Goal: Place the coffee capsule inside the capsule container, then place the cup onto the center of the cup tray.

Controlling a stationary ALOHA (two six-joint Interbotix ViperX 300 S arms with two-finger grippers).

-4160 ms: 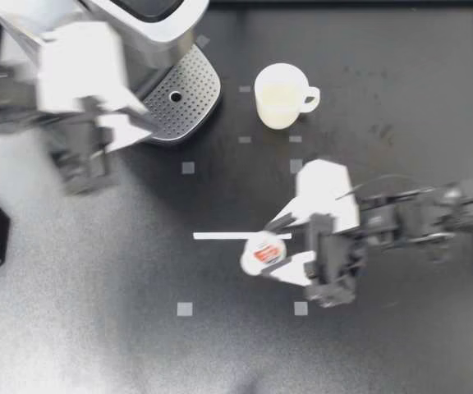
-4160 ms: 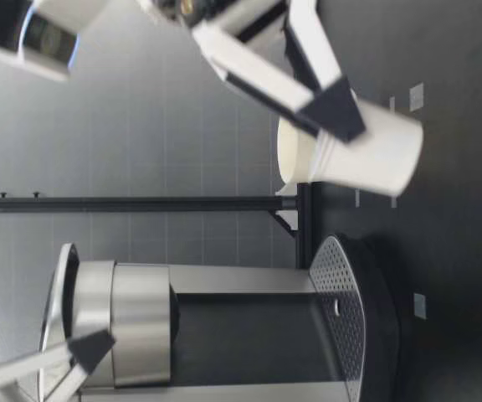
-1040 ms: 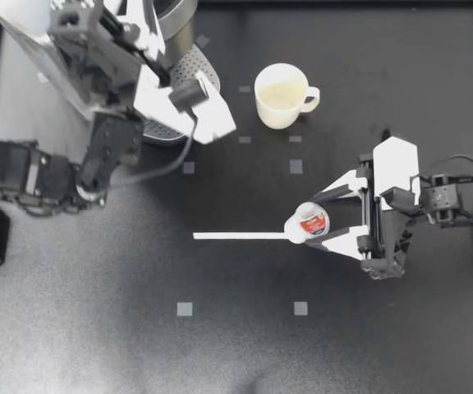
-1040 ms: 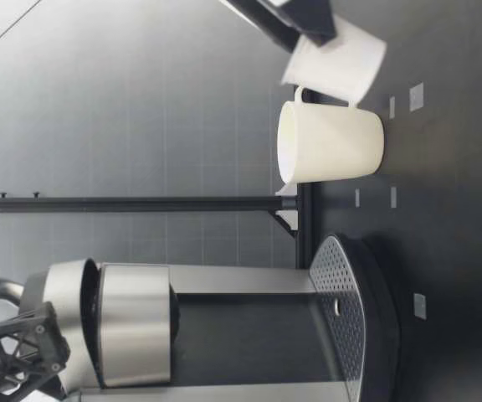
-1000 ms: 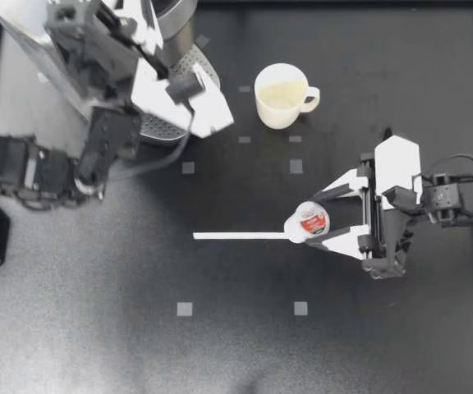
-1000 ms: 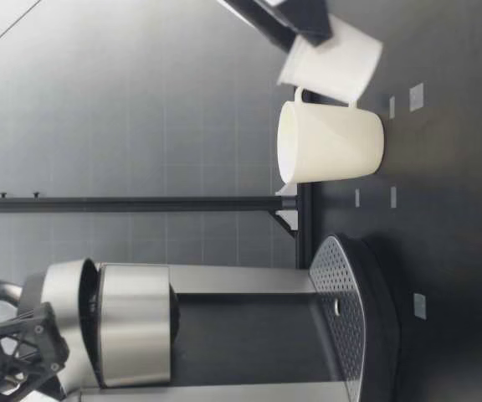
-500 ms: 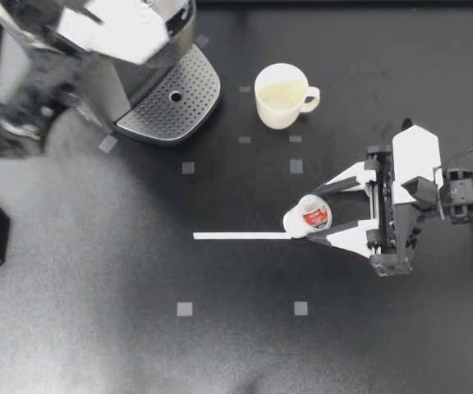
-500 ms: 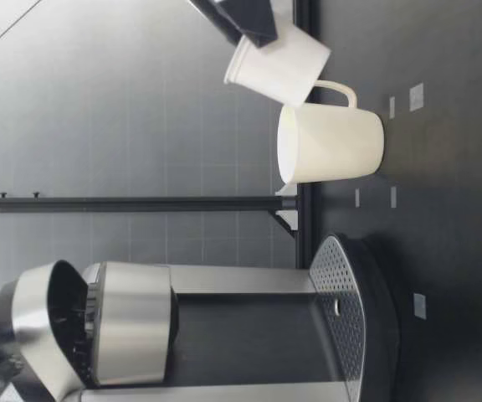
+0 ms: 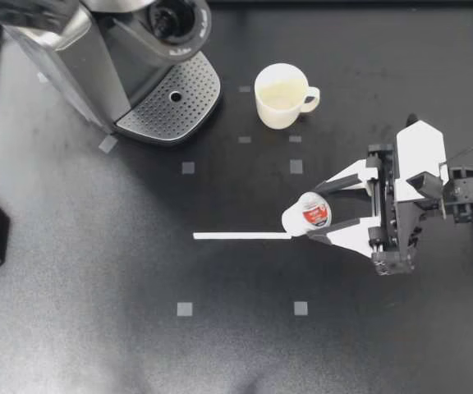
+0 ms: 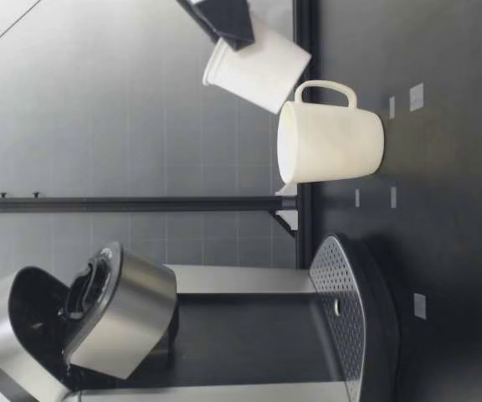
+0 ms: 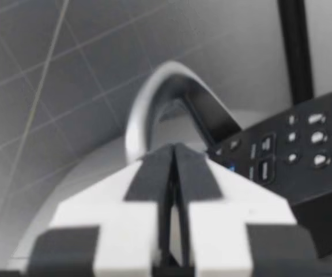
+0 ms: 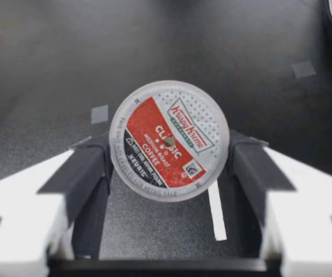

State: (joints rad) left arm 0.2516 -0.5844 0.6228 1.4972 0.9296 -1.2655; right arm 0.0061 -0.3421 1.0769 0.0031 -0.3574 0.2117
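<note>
black table | grey tiled wall | right end effector grips coffee capsule | left end effector closed

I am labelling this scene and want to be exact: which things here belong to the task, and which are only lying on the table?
Belong to the job: coffee capsule, held by my right gripper; capsule container, open; cup; cup tray.

Just lying about: white strip; grey square marks.

Open tabletop is lying between my right gripper and the coffee machine; cup is standing beside that path.
</note>
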